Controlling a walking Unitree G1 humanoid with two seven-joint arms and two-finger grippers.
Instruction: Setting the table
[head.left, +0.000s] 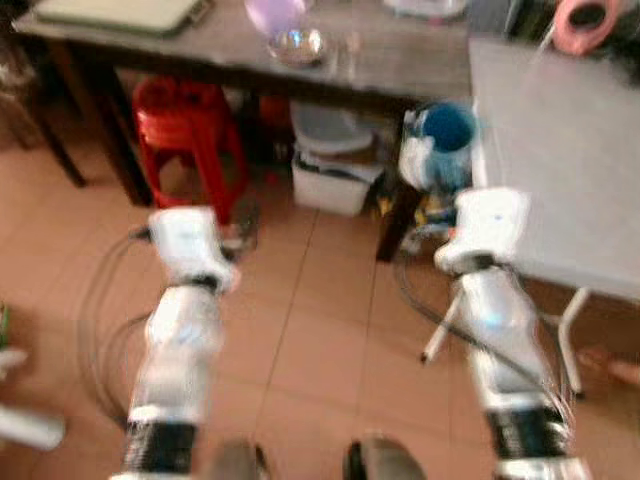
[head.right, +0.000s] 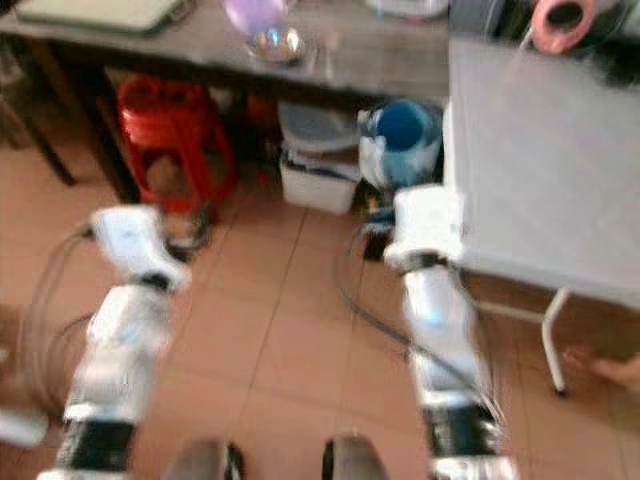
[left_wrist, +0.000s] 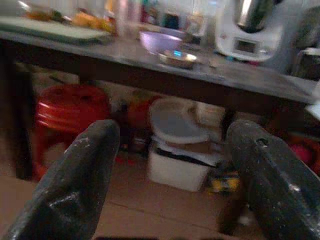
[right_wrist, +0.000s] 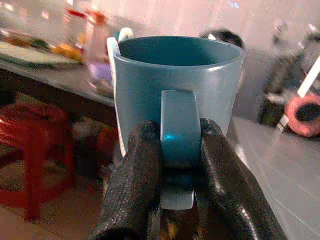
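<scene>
**Blue mug held at the edge of the white tabletop**

The blue mug is carried upright by the right gripper. The jaws are clenched on the mug's handle, one black finger on each side of it. In the head views the mug sits in front of the right arm, above the tiled floor, just beside the near corner of the white tabletop. It is not resting on any surface.

The left gripper is held forward at a level above the dark tabletop. Its jaws are released, spread wide, with nothing between them.

On the dark tabletop stand a lilac bowl and, just beside it, a shallow metal dish. A green board lies near the far left end, and a white appliance stands further right.

Under the dark tabletop are a red plastic stool and a white storage box with a lid. A pink ring-shaped object lies at the far end of the white tabletop. Grey cables hang looped from the arms.
</scene>
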